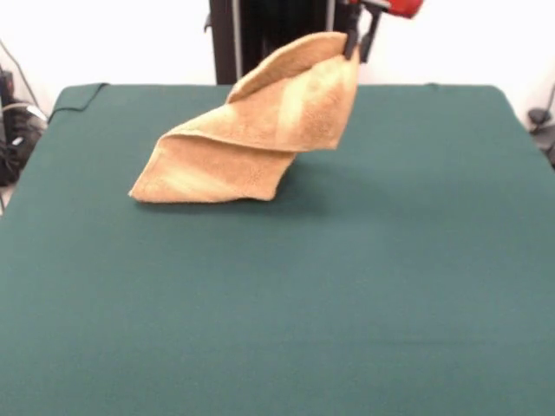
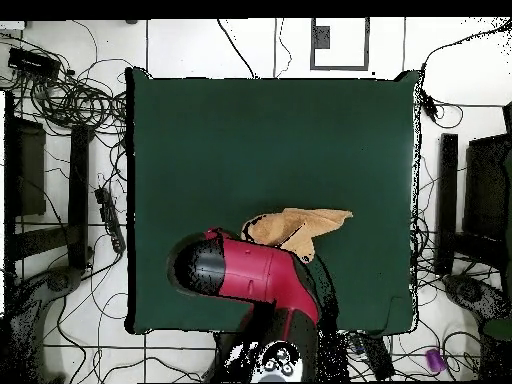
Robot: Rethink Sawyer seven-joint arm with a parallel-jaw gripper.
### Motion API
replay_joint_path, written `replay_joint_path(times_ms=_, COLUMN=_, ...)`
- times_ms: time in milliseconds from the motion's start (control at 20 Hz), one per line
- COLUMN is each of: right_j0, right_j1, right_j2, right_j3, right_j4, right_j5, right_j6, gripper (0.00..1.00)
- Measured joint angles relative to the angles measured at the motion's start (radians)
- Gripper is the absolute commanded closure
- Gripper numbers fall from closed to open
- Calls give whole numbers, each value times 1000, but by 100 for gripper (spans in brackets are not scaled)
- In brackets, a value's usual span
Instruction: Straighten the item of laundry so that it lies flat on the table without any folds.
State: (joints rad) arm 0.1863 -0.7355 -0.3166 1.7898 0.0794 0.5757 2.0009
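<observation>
One small orange-tan terry-cloth towel (image 1: 260, 130) is hanging partly lifted over the one large rectangular table topped with dark green cloth (image 1: 347, 286). The single black gripper (image 1: 360, 39) of the one red and black robot arm (image 2: 255, 275) is pinching the towel's raised corner, with its jaws closed on the cloth. From that corner the towel is draping down in folds, and its lower edge is resting on the table, towards the table's far side in the front view. One paler woven band is showing across the hanging part. In the overhead view the arm is covering part of the towel (image 2: 300, 225), which is lying in the table's half nearer the robot's base.
</observation>
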Motion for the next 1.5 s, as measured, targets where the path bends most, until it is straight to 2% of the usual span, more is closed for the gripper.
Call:
replay_joint_path(times_ms=200, right_j0=30, right_j1=40, right_j2=-14, right_j3=-28, right_j4=21, right_j5=0, right_j6=54, gripper=100)
replay_joint_path(times_ms=250, right_j0=35, right_j1=50, right_j2=-18, right_j3=-35, right_j4=26, right_j5=0, right_j6=69, gripper=0)
replay_joint_path(times_ms=950, right_j0=36, right_j1=81, right_j2=-33, right_j3=-70, right_j4=45, right_j5=0, right_j6=83, gripper=0)
replay_joint_path(times_ms=1200, right_j0=32, right_j1=93, right_j2=-67, right_j3=-127, right_j4=55, right_j5=0, right_j6=83, gripper=0)
replay_joint_path(times_ms=1500, right_j0=-27, right_j1=27, right_j2=-80, right_j3=-168, right_j4=54, right_j5=30, right_j6=83, gripper=0)
